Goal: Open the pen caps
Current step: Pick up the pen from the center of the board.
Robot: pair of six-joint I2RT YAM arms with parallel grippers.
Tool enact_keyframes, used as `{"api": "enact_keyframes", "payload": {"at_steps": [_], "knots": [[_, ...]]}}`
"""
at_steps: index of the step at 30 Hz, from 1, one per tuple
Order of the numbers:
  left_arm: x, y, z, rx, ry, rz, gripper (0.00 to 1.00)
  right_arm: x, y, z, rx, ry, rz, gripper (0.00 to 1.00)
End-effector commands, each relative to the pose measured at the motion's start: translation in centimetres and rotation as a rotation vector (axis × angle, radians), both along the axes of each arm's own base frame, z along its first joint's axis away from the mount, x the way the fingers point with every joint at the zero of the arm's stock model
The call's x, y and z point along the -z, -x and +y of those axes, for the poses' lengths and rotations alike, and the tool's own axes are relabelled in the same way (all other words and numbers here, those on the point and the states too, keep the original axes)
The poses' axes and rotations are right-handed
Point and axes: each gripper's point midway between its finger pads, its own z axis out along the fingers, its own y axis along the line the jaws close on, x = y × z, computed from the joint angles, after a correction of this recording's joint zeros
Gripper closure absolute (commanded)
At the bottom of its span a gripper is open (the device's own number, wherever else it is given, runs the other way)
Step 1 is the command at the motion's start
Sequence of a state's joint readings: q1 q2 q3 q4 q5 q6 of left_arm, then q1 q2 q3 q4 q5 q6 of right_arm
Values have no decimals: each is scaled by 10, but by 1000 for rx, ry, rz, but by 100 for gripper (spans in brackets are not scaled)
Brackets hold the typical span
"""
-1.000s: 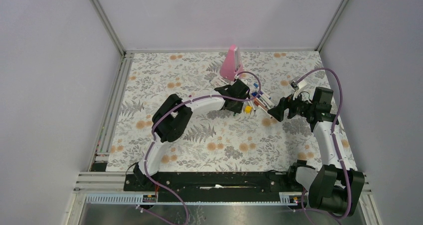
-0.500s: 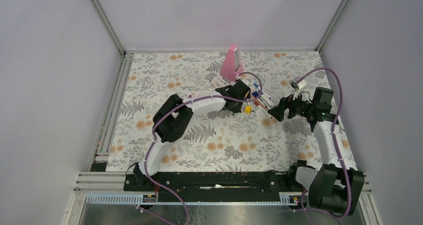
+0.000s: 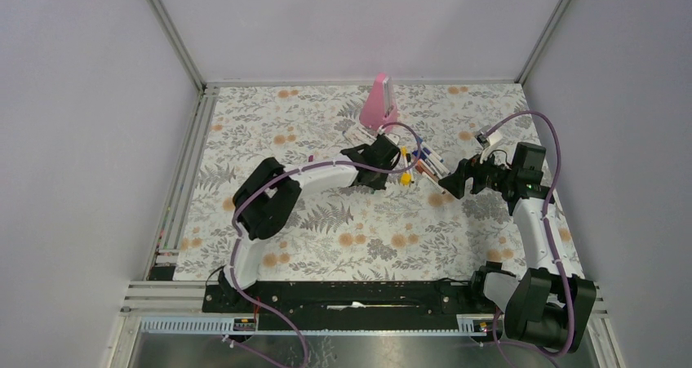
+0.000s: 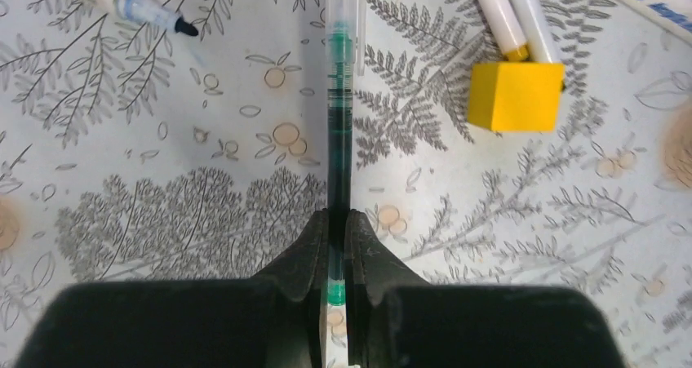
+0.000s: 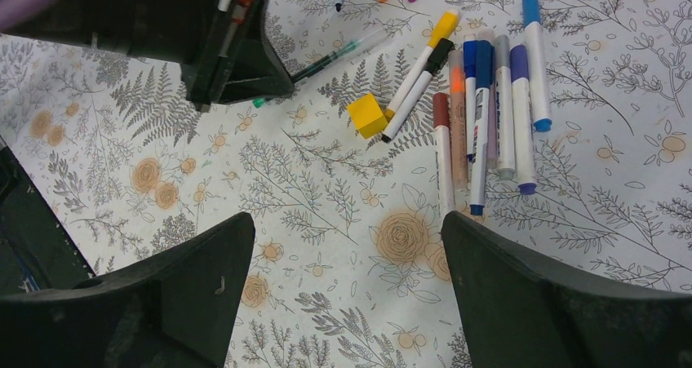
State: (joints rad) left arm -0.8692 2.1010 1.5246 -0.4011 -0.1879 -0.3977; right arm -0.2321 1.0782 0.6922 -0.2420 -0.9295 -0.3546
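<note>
Two robot arms work over a floral-patterned bench (image 5: 326, 221) strewn with markers. The left pincer (image 4: 336, 221) is pressed together on a slim, clear-barrelled green-ink pen (image 4: 338, 123), which lies flat and runs straight away from the fingertips. Just right of that pen sits a small yellow cube (image 4: 516, 96), with the ends of two white markers (image 4: 498, 13) touching it.

The right pincer (image 5: 347, 294) is spread wide, holds nothing, and hangs above bare bench near the markers. The pen caps (image 5: 445, 27), yellow, black, blue, brown and orange, are on their markers; most lie side by side in a row (image 5: 490, 99) beyond the right pincer, near the cube. A tall pink wedge (image 3: 379, 104) stands farther back.
</note>
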Motion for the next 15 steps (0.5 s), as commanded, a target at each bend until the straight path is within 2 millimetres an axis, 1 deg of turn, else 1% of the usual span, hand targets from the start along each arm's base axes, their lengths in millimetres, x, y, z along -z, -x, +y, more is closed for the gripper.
{"api": "enact_keyframes", "payload": {"at_steps": [1, 5, 9, 11, 14, 15], "knots": [[-75, -3, -16, 15, 204, -112, 100, -9, -2, 2, -30, -8, -39, 8], [-104, 15, -22, 63, 359, -143, 100, -10, 2, 8, -61, -38, -36, 8], [-134, 35, -24, 93, 556, -181, 100, -14, 7, 17, -106, -107, -26, 8], [-148, 44, -25, 100, 659, -194, 100, -21, 10, 26, -120, -197, 4, 9], [-171, 57, -25, 97, 826, -209, 100, -40, 15, 41, -201, -360, -13, 9], [-175, 60, -26, 95, 869, -210, 100, -42, 19, 44, -210, -412, 9, 10]]}}
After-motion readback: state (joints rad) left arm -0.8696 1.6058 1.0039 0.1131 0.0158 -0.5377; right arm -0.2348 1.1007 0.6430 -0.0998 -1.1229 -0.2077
